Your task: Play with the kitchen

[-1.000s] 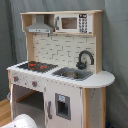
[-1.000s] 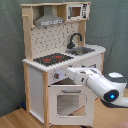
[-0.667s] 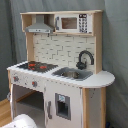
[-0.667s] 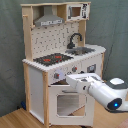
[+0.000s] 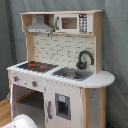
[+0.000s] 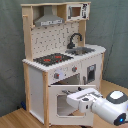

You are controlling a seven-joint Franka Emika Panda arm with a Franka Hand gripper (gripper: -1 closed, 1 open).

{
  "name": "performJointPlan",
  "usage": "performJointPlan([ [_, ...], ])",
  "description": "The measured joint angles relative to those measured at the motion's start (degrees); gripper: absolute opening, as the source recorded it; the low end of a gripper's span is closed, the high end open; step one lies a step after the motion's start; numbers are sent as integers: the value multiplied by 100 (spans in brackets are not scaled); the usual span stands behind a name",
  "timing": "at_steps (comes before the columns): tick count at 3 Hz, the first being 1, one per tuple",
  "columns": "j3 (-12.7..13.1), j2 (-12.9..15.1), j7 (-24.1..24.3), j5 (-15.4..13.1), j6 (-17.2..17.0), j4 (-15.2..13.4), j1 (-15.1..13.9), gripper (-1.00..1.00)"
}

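Kitchen (image 6: 60, 60) first, and it stands tall on the wooden floor (image 6: 12, 119) against a grey curtain (image 6: 10, 50), filling the middle of both exterior views. Sweeping left to right across the second exterior view: the grey hood (image 6: 48, 20) sits up at about eleven o'clock, the black-red hob (image 6: 52, 59) lies below it on the worktop, then the black faucet (image 6: 75, 39) curls over the sink (image 6: 83, 50) just right of centre, and the small microwave (image 6: 76, 11) caps the shelf at one o'clock. Down at five o'clock the oven door (image 6: 62, 102) with its window hangs swung open, and right in front of it is the arm's white gripper (image 6: 76, 98), close against the door's outer edge; I cannot tell from here how its jaws stand. The rounded white arm body (image 6: 112, 105) fills the four o'clock corner. Over to the first exterior view: the hob (image 5: 35, 65) is on the left, the sink (image 5: 72, 74) and faucet (image 5: 85, 59) to its right, the hood (image 5: 40, 25) at eleven o'clock, the microwave (image 5: 70, 23) at twelve. A white rounded shape (image 5: 22, 121) peeks in at seven o'clock.
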Motion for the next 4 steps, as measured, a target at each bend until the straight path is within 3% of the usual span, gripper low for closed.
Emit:
performJointPlan([
  [2,207,29,396,3,908,-660,262,100],
  [4,251,26,1211,3,1609,-1073,360,100],
])
